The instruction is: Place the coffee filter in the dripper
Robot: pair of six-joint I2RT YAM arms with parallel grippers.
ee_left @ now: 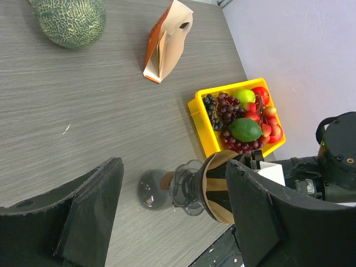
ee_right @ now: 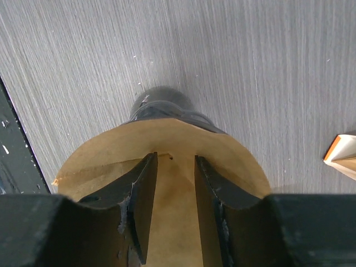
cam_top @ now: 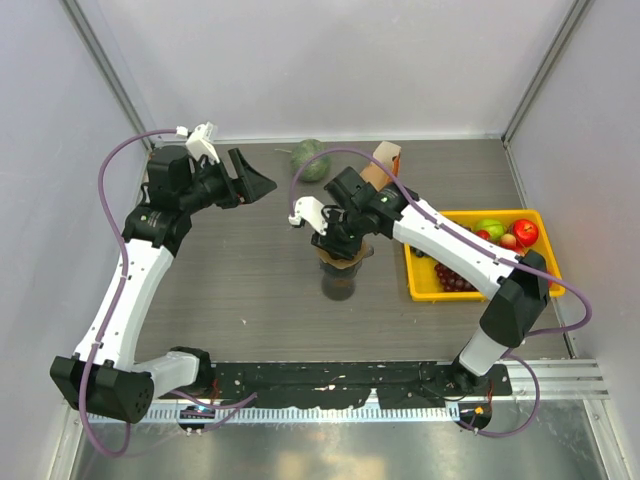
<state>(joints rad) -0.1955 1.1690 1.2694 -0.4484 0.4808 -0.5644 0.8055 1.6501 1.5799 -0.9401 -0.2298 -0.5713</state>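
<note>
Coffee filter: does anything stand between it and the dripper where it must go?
Nothing visible does. The coffee filter sits at the mouth of the dripper, and only the fingers of the right claw are inside the paper cone. The fruit tray and the filter pack lie off to the side.

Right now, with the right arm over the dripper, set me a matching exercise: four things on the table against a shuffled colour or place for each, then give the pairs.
Things:
1. coffee filter
2. melon
3. tray
4. filter pack

Descriptions:
A. yellow, full of fruit
B. green, at the table's far edge
C. orange and white, upright
D. light brown, around the fingers of the right gripper

Pairs: 1-D, 2-B, 3-A, 4-C
</note>
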